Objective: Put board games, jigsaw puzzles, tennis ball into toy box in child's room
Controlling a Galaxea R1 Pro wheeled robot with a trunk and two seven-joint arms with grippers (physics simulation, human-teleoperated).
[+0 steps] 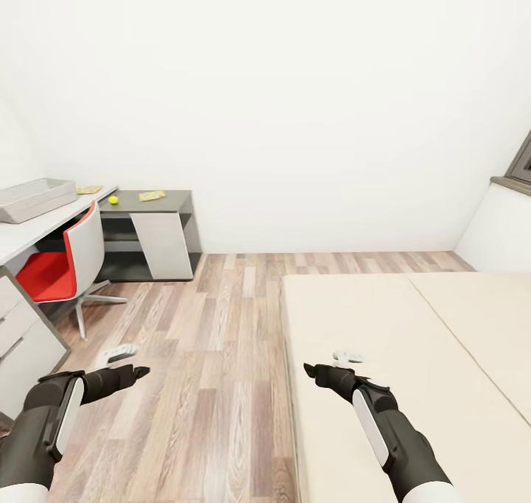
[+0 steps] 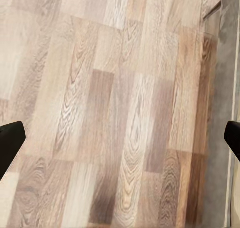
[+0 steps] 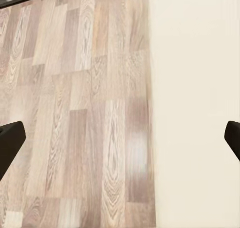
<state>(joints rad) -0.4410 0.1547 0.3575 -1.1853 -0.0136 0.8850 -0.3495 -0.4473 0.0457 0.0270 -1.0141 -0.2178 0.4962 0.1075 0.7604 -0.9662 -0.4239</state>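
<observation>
Black fingertips (image 2: 11, 140) of the left gripper (image 2: 120, 140) sit far apart at the two edges of its wrist view, spread wide with nothing between them but wood-plank floor (image 2: 115, 107). The right gripper (image 3: 120, 140) is spread just as wide and empty, over the line where the planks meet the smooth beige mattress of the bed (image 3: 195, 107).

From the head view, both dark arms reach forward, the left gripper (image 1: 140, 372) above the floor (image 1: 214, 326) and the right gripper (image 1: 313, 371) at the bed's (image 1: 398, 355) near edge.

Far off to the left stands the table (image 1: 22, 241). The toy box (image 1: 35, 198), a shallow light-grey bin with flared sides, rests on the light-grey top. Beside it lies a thin yellowish jigsaw puzzle (image 1: 89, 189) (its pattern too small to make out). A second puzzle slab (image 1: 152, 195) and the small yellow-green tennis ball (image 1: 113, 200) lie on the lower dark-grey section. A red-seated swivel chair (image 1: 63, 267) is tucked at the table.
</observation>
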